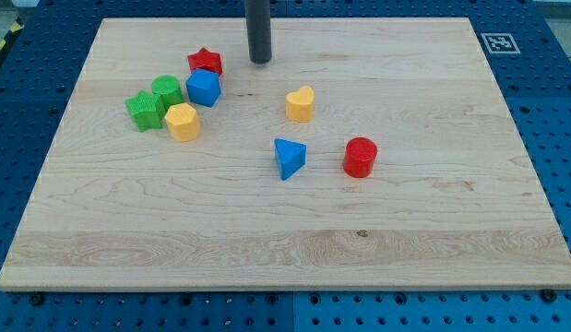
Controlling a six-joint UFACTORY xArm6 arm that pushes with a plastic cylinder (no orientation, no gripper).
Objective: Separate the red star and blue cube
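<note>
The red star (205, 62) lies at the view's upper left on the wooden board (285, 231). The blue cube (203, 88) sits just below it, touching or nearly touching it. My tip (259, 60) rests on the board a short way to the right of the red star, apart from it, and up and to the right of the blue cube.
A green cylinder (167, 90) and a green star (145, 111) sit left of the blue cube, with a yellow hexagon (183, 121) below it. A yellow heart (301, 104), a blue triangle (289, 158) and a red cylinder (360, 157) lie near the middle.
</note>
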